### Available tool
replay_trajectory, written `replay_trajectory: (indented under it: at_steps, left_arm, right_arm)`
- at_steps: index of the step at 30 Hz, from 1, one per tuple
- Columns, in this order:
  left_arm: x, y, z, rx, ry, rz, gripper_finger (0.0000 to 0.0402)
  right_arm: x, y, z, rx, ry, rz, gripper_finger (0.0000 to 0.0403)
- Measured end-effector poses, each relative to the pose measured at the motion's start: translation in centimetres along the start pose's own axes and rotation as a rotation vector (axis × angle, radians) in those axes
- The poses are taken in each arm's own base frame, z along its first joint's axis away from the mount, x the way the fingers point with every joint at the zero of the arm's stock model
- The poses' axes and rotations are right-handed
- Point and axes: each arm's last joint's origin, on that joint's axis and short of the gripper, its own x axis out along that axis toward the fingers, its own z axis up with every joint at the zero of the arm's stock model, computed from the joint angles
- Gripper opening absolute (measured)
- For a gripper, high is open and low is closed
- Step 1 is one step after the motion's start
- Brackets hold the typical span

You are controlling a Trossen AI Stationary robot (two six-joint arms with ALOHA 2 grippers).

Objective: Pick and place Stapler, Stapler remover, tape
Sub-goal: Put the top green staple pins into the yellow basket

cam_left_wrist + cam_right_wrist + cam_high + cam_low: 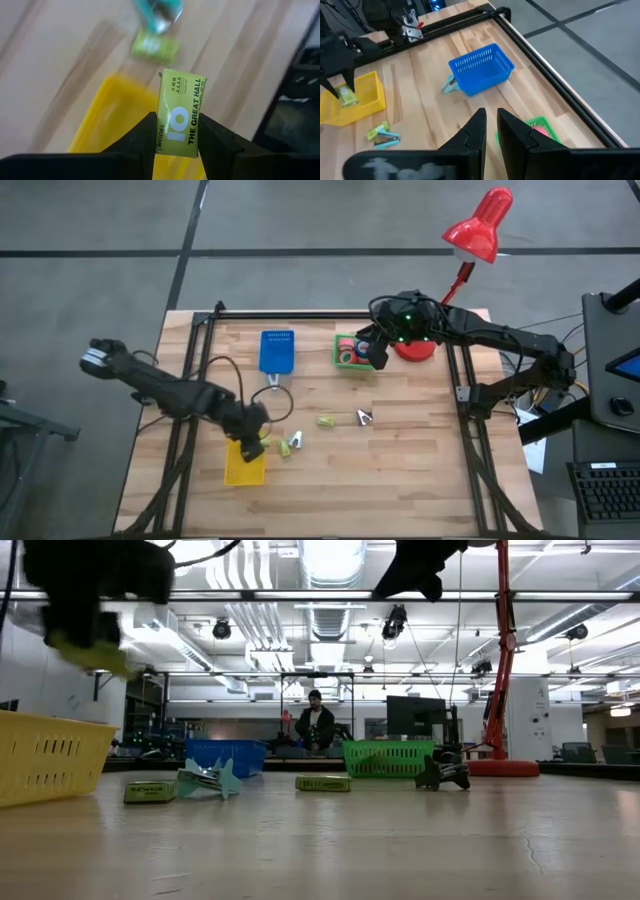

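My left gripper (250, 442) hangs over the yellow bin (244, 467), shut on a small yellow-green box (179, 112) printed "MODEL 10". In the low view the box (95, 655) is high above the table. My right gripper (376, 350) hovers at the green bin (350, 352), which holds red tape rolls (541, 129). Its fingers (491, 125) are nearly together and hold nothing. On the wood lie a second yellow-green box (326, 420), a dark staple remover (365, 417), and a teal remover beside a third box (290, 444). My left gripper pinches the yellow-green box between its two fingers, one on each long side, at the end nearer the wrist (172, 137). The fingers come from above, pointing down. The box is lifted clear over the yellow bin (115, 115), its far end sticking out past the fingertips.
A blue bin (277, 350) stands near the table's far edge with a pale clip-like item (451, 85) at its near side. A red desk lamp (480, 225) rises from its base (415, 348) by the right arm. Black rails frame the table. A person (315, 725) sits in the room behind.
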Motion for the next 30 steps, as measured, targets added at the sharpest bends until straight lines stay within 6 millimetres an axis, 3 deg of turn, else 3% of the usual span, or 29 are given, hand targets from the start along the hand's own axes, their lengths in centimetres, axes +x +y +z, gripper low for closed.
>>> replay_trajectory:
  at_steps: [7,15,30]
  left_arm:
    - [0.9,1.8,-2.4,-0.070,0.071,0.068,0.0132]
    - [2.2,2.9,-3.2,-0.069,0.121,0.094,0.0133]
    - [3.1,2.9,-3.0,-0.103,0.071,0.027,0.0207]
  right_arm:
    - [0.9,0.0,-0.1,0.008,0.012,-0.001,0.0043]
    - [0.8,0.0,0.0,0.026,0.008,0.000,0.0043]
    - [0.8,0.0,0.0,0.030,0.008,0.000,0.0043]
